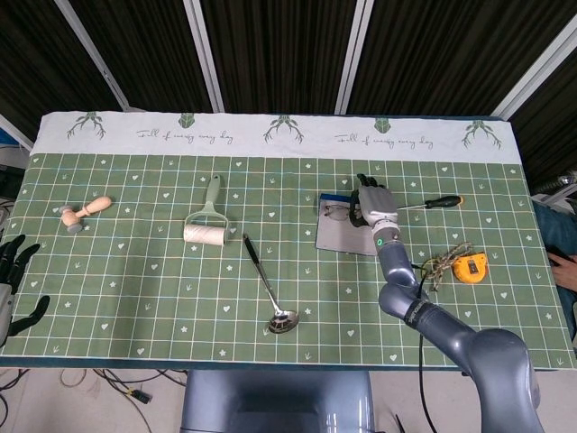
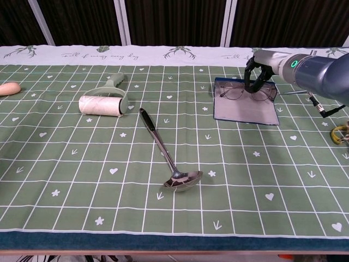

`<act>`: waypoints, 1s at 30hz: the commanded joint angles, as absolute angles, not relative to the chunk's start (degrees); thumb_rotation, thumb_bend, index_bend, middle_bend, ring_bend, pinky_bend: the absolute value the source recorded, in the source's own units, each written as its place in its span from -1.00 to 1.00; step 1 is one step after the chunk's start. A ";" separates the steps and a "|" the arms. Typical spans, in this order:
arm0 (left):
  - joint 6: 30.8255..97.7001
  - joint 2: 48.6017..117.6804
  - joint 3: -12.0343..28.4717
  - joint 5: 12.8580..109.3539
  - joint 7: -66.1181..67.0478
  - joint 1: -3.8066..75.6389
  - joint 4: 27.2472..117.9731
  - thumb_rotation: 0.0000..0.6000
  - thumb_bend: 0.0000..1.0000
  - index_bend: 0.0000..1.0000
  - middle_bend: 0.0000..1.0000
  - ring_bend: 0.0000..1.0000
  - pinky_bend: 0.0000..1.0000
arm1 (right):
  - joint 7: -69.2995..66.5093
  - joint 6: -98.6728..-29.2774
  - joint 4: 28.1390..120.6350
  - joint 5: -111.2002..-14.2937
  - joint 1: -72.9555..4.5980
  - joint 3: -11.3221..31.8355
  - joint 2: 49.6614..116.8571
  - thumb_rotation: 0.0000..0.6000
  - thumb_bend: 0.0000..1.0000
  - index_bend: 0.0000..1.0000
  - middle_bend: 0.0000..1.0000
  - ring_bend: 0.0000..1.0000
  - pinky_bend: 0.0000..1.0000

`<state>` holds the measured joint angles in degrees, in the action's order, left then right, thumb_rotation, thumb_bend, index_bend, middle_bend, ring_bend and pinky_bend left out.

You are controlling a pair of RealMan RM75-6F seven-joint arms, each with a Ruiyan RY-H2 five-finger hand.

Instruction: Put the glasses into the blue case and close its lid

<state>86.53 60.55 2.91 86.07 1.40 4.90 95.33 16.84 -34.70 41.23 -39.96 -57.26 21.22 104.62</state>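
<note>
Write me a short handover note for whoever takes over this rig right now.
Right hand holds the glasses over the far end of the open blue case, low above it. Left hand is idle at the table's near left edge, fingers apart, holding nothing.
Done: glasses picked up and brought to the case.
Left: set them in the case, let go, close the lid.

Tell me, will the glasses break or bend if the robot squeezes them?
Probably they bend easily: the glasses have thin wire rims. They look light, so the right hand likely lifts them with little effort. The lenses might scratch against the blue case.
</note>
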 commanded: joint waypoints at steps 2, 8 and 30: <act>86.56 60.51 2.92 86.08 1.31 4.88 95.35 1.00 -0.37 -0.80 -1.00 -1.00 -1.00 | 16.02 -33.71 39.30 -40.43 -57.99 21.55 105.49 1.00 -0.01 0.29 -0.83 -0.84 -0.63; 86.60 60.49 2.88 86.12 1.33 4.83 95.34 1.00 -0.37 -0.80 -1.00 -1.00 -1.00 | 14.74 -31.97 36.94 -40.92 -58.64 21.93 106.25 1.00 -0.16 0.06 -0.83 -0.88 -0.63; 86.47 60.65 2.74 86.27 1.85 4.83 95.13 1.00 -0.37 -0.80 -1.00 -1.00 -1.00 | 11.95 -54.17 56.35 -55.19 -50.92 18.04 100.02 1.00 -0.47 -0.74 -0.56 -0.44 -0.29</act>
<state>86.48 60.64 2.75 86.26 1.84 4.83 95.14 12.68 -47.37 49.14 -49.64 -54.42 20.48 103.13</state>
